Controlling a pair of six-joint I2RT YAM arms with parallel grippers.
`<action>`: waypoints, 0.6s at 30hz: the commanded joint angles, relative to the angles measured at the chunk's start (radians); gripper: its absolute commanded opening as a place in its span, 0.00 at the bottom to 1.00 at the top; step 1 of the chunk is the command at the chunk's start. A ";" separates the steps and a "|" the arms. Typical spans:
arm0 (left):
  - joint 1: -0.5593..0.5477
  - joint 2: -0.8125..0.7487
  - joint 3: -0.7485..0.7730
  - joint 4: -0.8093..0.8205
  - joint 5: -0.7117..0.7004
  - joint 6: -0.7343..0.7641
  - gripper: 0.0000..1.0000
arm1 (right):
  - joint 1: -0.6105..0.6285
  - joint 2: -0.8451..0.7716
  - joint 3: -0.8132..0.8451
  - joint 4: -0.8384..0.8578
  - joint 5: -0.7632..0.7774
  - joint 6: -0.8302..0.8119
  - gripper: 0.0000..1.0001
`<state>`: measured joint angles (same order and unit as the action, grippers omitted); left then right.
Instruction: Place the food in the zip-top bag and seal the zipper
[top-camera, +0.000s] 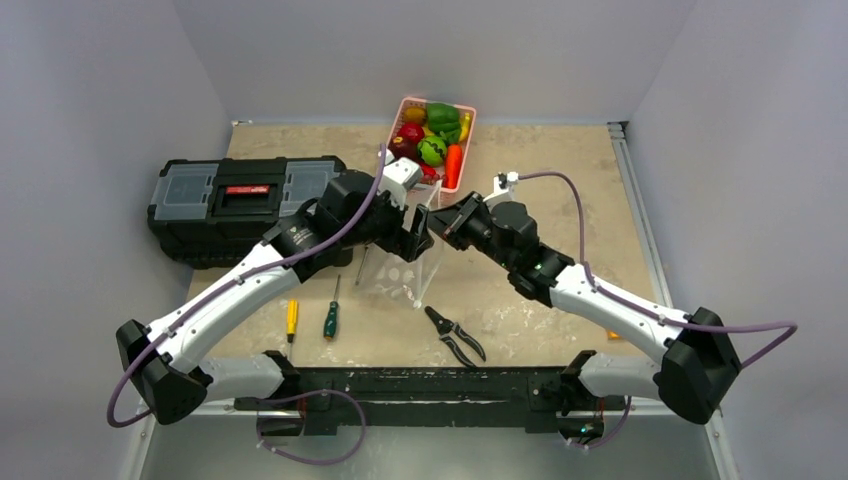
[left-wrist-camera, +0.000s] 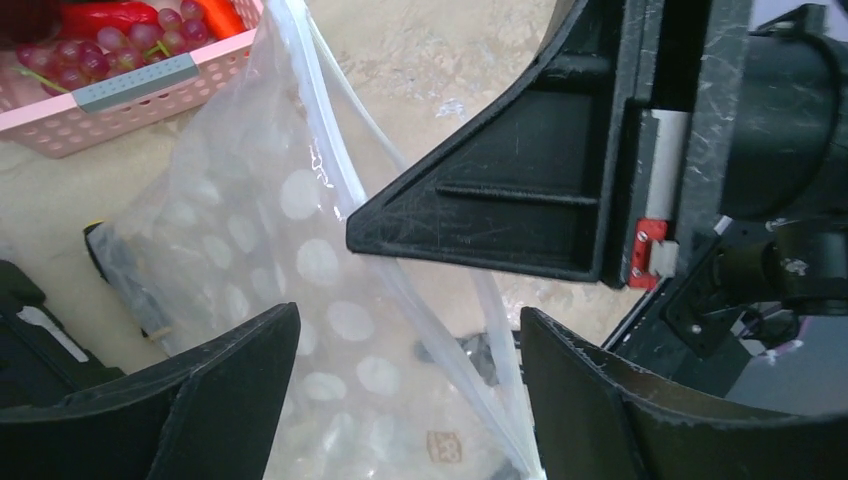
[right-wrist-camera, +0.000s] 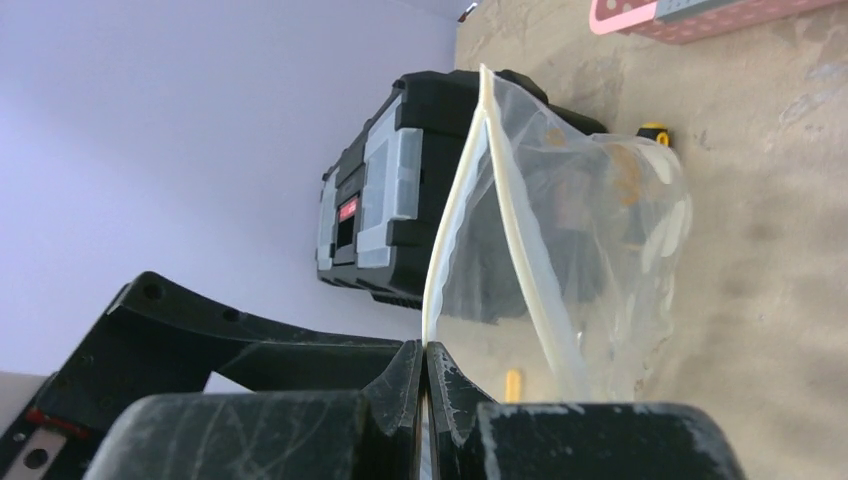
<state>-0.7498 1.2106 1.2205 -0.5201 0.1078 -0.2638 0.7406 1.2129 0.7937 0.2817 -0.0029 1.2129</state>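
The clear zip-top bag (top-camera: 420, 262) hangs upright at the table's middle, mouth slightly parted. My right gripper (right-wrist-camera: 425, 352) is shut on one edge of its pale zipper (right-wrist-camera: 452, 215), holding it up. My left gripper (left-wrist-camera: 410, 400) is open around the bag (left-wrist-camera: 290, 260); both zipper (left-wrist-camera: 325, 165) strips run between its fingers and meet close to the right finger (left-wrist-camera: 600, 400). In the top view the two grippers, left (top-camera: 418, 238) and right (top-camera: 447, 222), meet over the bag. The food (top-camera: 432, 140) lies in the pink basket (top-camera: 465, 150) behind them. I see no food inside the bag.
A black toolbox (top-camera: 240, 205) sits at the left. A yellow screwdriver (top-camera: 292, 318), a green screwdriver (top-camera: 330, 318) and black cutters (top-camera: 455, 335) lie near the front edge. Grapes (left-wrist-camera: 90, 55) show in the basket (left-wrist-camera: 120, 110) in the left wrist view.
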 joint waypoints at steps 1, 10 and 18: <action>-0.039 0.026 0.057 -0.033 -0.133 0.046 0.78 | 0.071 0.001 0.108 -0.120 0.213 0.110 0.00; -0.087 0.075 0.096 -0.098 -0.266 0.055 0.60 | 0.147 0.008 0.159 -0.198 0.336 0.151 0.00; -0.095 0.084 0.111 -0.125 -0.309 0.050 0.18 | 0.171 0.033 0.203 -0.254 0.361 0.058 0.00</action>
<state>-0.8394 1.2953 1.2854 -0.6434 -0.1547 -0.2203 0.9047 1.2465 0.9413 0.0647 0.3008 1.3258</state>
